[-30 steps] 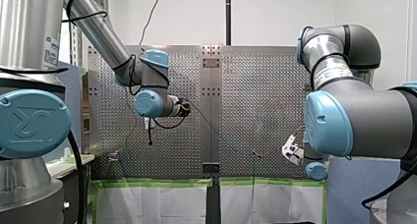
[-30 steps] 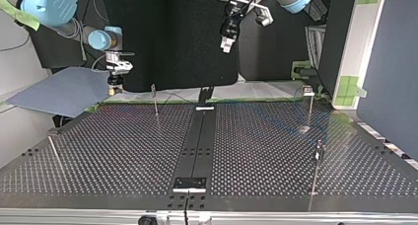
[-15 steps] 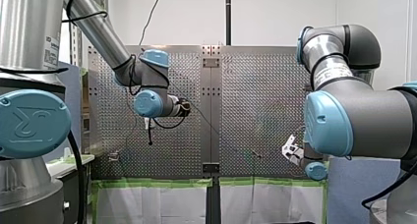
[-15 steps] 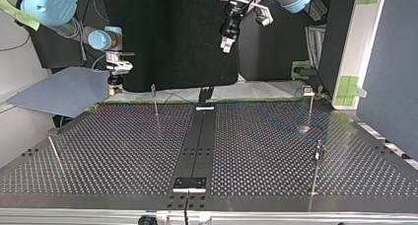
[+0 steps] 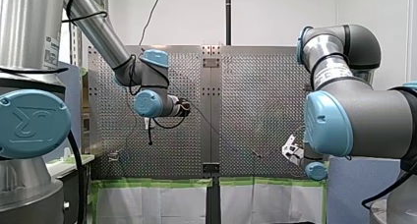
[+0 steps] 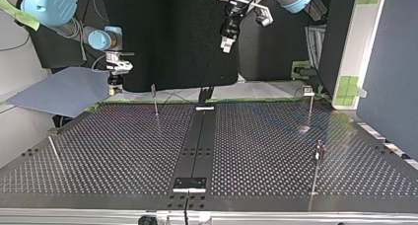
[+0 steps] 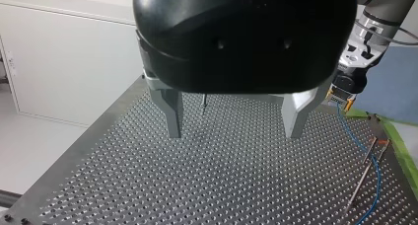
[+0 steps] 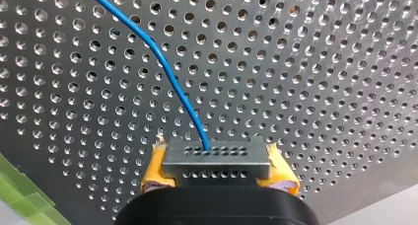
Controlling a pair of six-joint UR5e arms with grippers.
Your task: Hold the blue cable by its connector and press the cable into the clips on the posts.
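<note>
Nothing has shifted since a second ago: the thin blue cable (image 8: 170, 74) runs from its grey perforated connector block (image 8: 215, 158), clamped between my right gripper's (image 8: 217, 178) yellow pads (image 8: 154, 170) over the perforated metal table (image 8: 320, 87); my left gripper (image 7: 234, 133) hangs spread, holding nothing.

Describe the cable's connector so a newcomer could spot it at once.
Over the perforated table, in the right wrist view, find my right gripper with its yellow pads. Clamped between those pads sits the connector, a small grey block. Unlike anything nearby, it has two rows of pinholes, and the blue cable runs out of it.
</note>
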